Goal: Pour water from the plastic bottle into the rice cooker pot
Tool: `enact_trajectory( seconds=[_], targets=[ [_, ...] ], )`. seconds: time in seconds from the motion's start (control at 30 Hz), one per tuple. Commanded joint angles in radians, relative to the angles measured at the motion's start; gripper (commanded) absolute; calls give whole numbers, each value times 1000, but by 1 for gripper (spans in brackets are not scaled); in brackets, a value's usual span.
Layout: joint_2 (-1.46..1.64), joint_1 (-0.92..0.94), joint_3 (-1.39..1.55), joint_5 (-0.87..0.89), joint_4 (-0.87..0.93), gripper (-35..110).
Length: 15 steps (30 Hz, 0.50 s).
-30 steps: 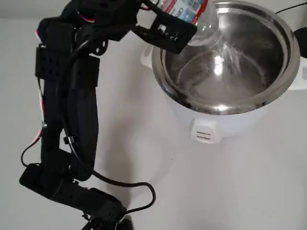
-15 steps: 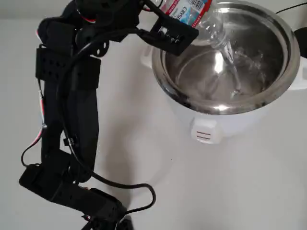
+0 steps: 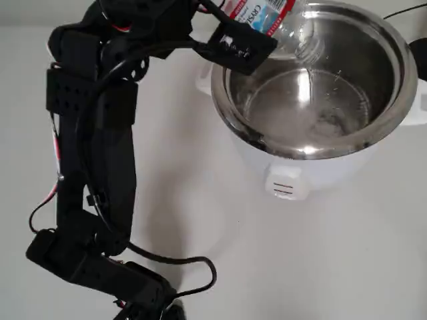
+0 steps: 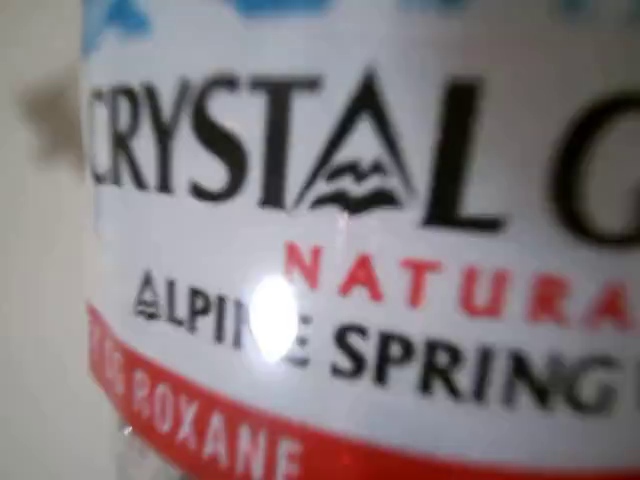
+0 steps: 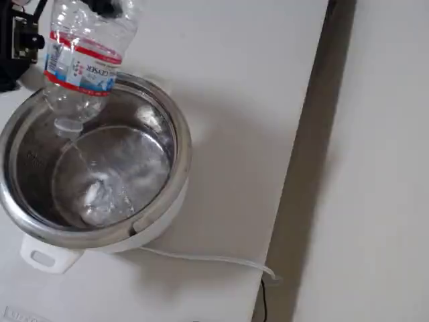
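Jaws [image 3: 257, 30] grip the bottle [image 3: 267, 17] near its base, tipping it neck-down over the pot [image 3: 313, 80], mouth inside the rim near the wall by the arm. Pouring looks under way or nearly done: the fixed view shows the bottle [image 5: 80, 57] looking almost empty and water pooled in the pot [image 5: 94, 174], so next I would right it and swing it off to the surface [image 3: 333, 253]. Up close, the wrist view gives the label print [image 4: 330, 250]
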Motion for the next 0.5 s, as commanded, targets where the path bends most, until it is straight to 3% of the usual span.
enact_trajectory(
  seconds=[0.0, 0.47],
  targets=[
    [80, 14, -77, 14, -15, 7],
    [67, 26, -74, 17, -14, 7]
  ],
)
